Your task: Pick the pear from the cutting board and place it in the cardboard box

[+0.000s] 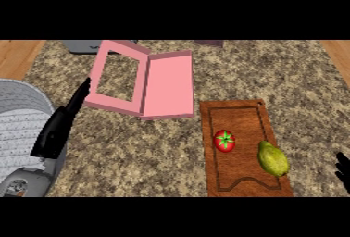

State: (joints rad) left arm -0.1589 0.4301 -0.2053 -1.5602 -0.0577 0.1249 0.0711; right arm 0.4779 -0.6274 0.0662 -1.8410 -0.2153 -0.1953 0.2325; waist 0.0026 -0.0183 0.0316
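The pear [273,159], yellow-green and lying on its side, rests near the right edge of the cutting board [239,115], toward the board's lower end. Just beside it, at about nine o'clock, sits a red tomato [224,140] with a green star-shaped calyx facing up; the two do not touch. The board is brown wood with a routed groove around its inner border, lying lengthwise on the speckled granite counter [137,157].

At roughly eleven o'clock from the board is the cardboard box [120,76] (pink here, with its windowed lid folded open to the left), close to the board's top left corner.

The right hand [342,170] shows only at the view's right edge, at about three o'clock from the pear and apart from it; a few dark fingers show there, spread and pointing up, holding nothing. The left hand [65,118] stands at the view's left, at nine o'clock from the box, its fingers straight and together, tips pointing up toward the box's lid, holding nothing.
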